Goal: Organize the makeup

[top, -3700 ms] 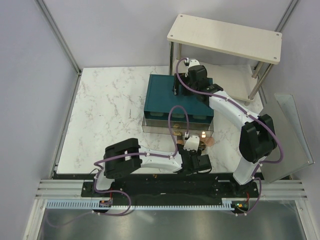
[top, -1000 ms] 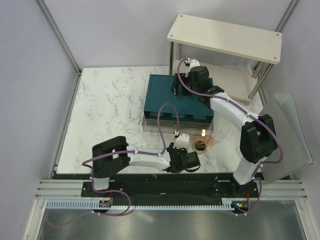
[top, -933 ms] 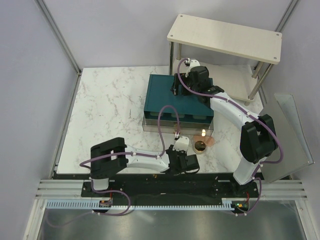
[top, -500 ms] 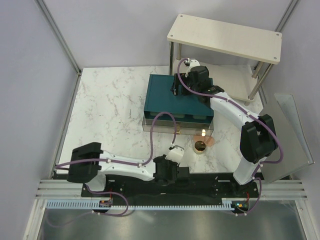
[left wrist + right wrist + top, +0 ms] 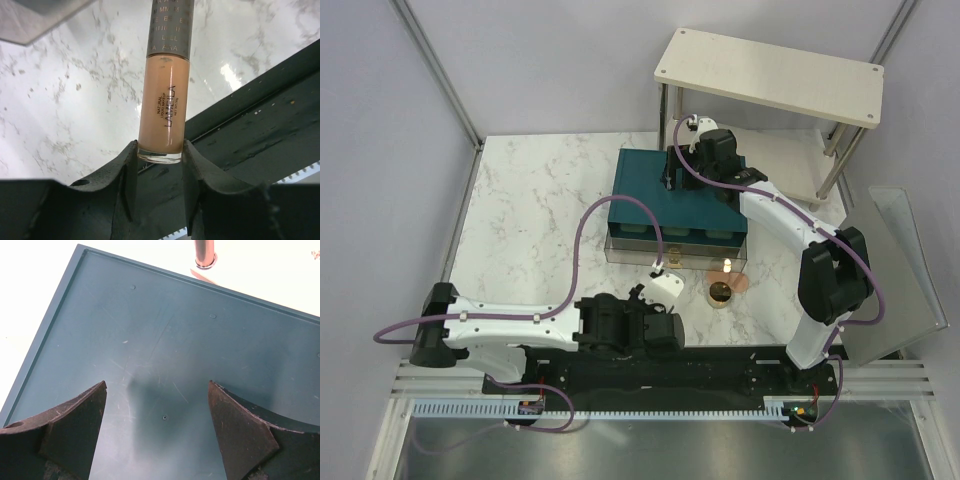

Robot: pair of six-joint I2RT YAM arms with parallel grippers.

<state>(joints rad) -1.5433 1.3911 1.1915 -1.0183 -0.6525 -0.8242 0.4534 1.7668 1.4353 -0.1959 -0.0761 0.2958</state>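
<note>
Clamping the base of the peach-tan tube [image 5: 167, 100], the left gripper [image 5: 160, 152] holds it over the desk [image 5: 540, 220], in front of the teal box [image 5: 660, 195]. The right gripper [image 5: 156, 390] hovers spread wide and empty over the box's lid. A gold-rimmed compact [image 5: 721, 291] and a pink pad [image 5: 743, 283] lie just in front of the box's right end.

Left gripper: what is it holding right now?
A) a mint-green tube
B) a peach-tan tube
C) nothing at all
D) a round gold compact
B: the left wrist view shows the peach-tan tube pinched at its bottom end between the two fingers of the left gripper.
</note>
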